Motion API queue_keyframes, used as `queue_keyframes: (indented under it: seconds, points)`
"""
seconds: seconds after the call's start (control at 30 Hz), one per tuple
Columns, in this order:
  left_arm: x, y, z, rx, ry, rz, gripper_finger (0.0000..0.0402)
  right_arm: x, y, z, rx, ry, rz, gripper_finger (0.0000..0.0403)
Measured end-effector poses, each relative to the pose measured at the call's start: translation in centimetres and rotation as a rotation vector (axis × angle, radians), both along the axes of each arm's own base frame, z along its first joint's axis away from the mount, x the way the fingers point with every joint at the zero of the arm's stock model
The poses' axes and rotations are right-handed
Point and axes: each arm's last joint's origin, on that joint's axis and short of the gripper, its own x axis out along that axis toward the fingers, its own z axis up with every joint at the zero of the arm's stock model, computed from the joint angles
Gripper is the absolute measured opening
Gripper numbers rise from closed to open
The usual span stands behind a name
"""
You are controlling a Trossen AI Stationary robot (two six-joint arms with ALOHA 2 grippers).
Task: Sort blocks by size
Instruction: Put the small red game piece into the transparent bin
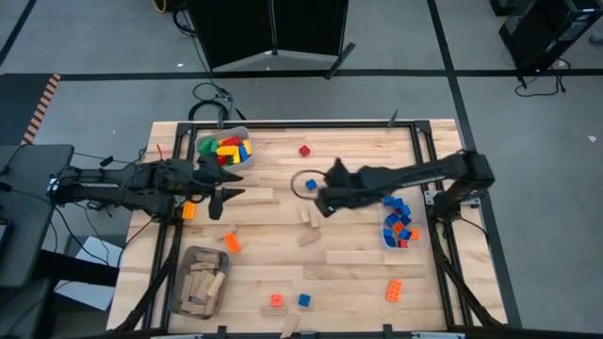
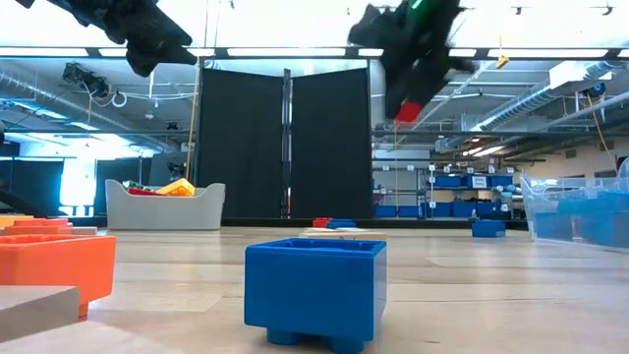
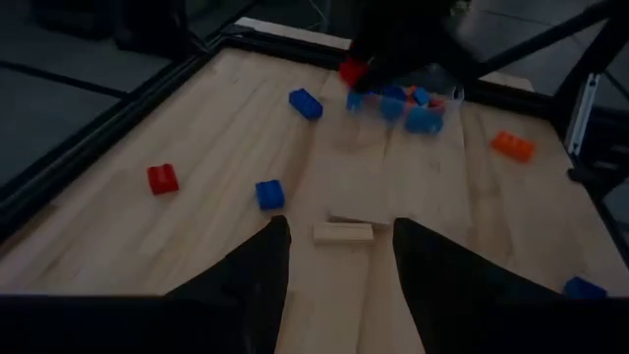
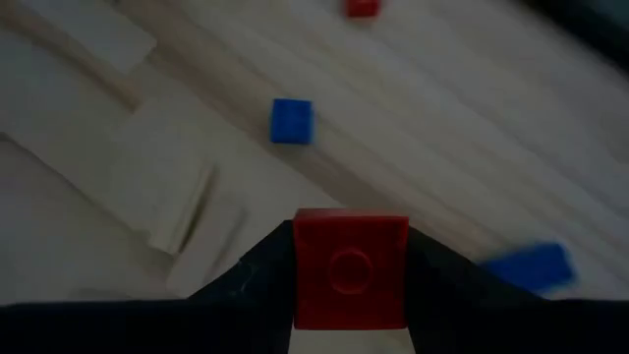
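Red brick (image 4: 350, 270) clamped between right gripper (image 4: 350, 295) fingers, above table (image 1: 358, 235)

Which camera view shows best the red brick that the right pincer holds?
The right wrist view: the red brick fills the gap of the right pincer, stud visible. The low view shows it small, high above the table; the left wrist view, distant; the high view hides it.

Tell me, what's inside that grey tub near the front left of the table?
The grey tub holds a heap of plain tan wooden pieces, lying at all angles. No coloured bricks show among them. Whatever lies beneath the top layer is covered.
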Motion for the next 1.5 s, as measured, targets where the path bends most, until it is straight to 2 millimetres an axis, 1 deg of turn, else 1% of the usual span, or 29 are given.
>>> queue_keyframes:
  seconds: [0.07,0.17,0.3,0.37,0.53,0.67,0.8,0.97,1.07,1.17,1.3,1.33,1.37,1.5]
  points:
    - [0.1,0.0,0.0,-0.012,-0.002,0.005,0.0190,-1.6,1.2,1.4,-0.039,-0.011,-0.032,0.0150]
    - [0.5,0.0,-0.1,-0.030,-0.007,0.012,0.0190,-3.9,2.7,2.8,-0.064,-0.009,-0.064,0.0150]
    - [1.4,0.0,-0.2,-0.071,-0.020,0.028,0.0190,-6.4,4.4,3.7,-0.084,0.035,-0.094,0.0150]
    - [2.0,0.0,-0.3,-0.075,-0.025,0.030,0.0190,-7.4,5.2,3.6,-0.090,0.047,-0.112,0.0150]
    - [3.3,-0.1,-0.9,-0.073,0.003,0.030,0.0190,-9.9,7.0,1.7,-0.062,0.040,-0.163,0.0150]
    - [4.1,-0.1,-1.3,-0.090,0.012,0.036,0.0190,-12.2,8.1,0.0,0.018,0.047,-0.223,0.0150]
    - [4.7,-0.1,-1.6,-0.095,0.027,0.037,0.0190,-14.6,8.8,-1.3,0.096,0.001,-0.273,0.0150]
    - [5.4,-0.2,-1.8,-0.097,0.015,0.037,0.0190,-17.4,8.7,-3.2,0.208,-0.002,-0.364,0.0150]
    - [5.7,-0.2,-1.8,-0.099,-0.001,0.035,0.0190,-18.6,8.5,-4.3,0.274,0.019,-0.409,0.0150]
    - [5.7,-0.2,-1.8,-0.099,-0.001,0.033,0.0190,-19.3,8.4,-5.1,0.301,0.003,-0.428,0.0150]
    - [5.7,-0.2,-1.8,-0.095,0.001,0.029,0.0190,-19.9,8.1,-6.0,0.307,-0.006,-0.512,0.0150]
    - [5.7,-0.2,-1.8,-0.095,0.001,0.029,0.0190,-20.0,8.0,-6.1,0.304,-0.005,-0.516,0.0156]
    - [5.7,-0.2,-1.8,-0.095,0.001,0.029,0.0190,-20.0,8.0,-6.2,0.301,-0.003,-0.517,0.0173]
    - [5.7,-0.2,-1.8,-0.094,0.002,0.029,0.0190,-20.0,8.0,-6.2,0.305,-0.004,-0.518,0.0290]
